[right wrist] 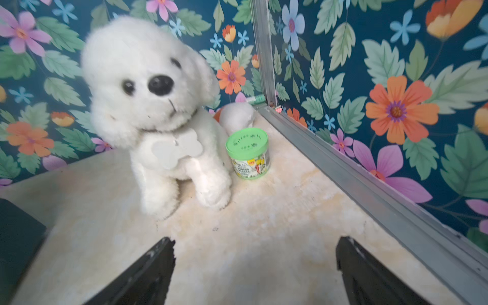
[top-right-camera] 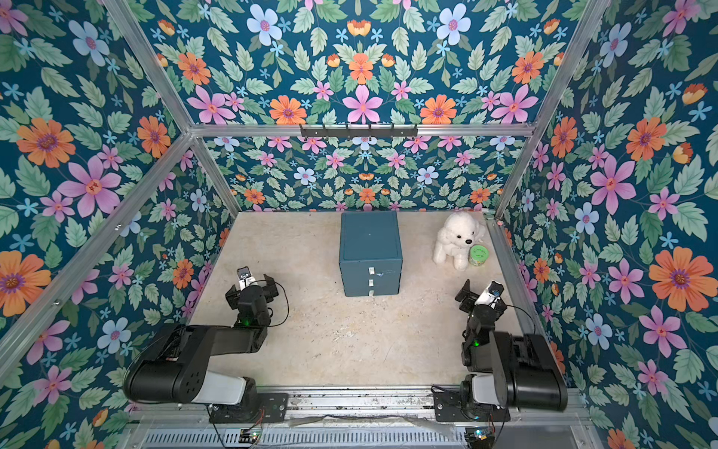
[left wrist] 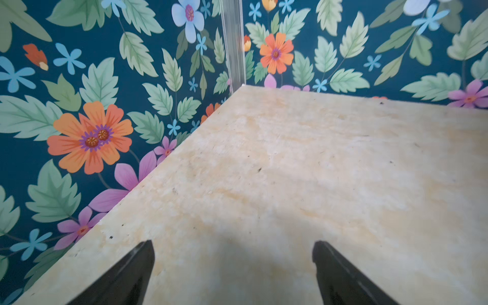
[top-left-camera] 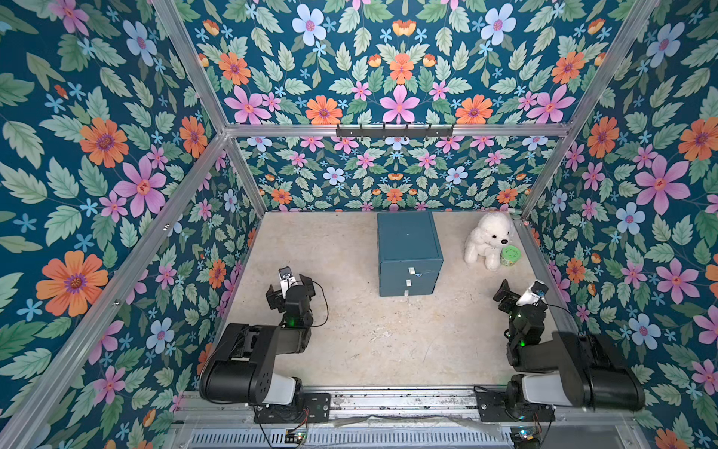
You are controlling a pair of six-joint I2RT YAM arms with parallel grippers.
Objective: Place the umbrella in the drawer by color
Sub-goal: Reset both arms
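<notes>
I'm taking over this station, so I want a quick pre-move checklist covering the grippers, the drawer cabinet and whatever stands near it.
1. Is the left gripper open and empty? Ok.
2. Is the right gripper open and empty? Ok.
3. Is the umbrella located? Not ok, none shows in any view.
4. Is a drawer open on the drawer cabinet? Not ok, all three look shut.
5. Are the drawer colour marks readable? Cannot tell, the tabs are too small.
6. Are the plush dog and green-lidded jar apart from the cabinet? Ok.
</notes>
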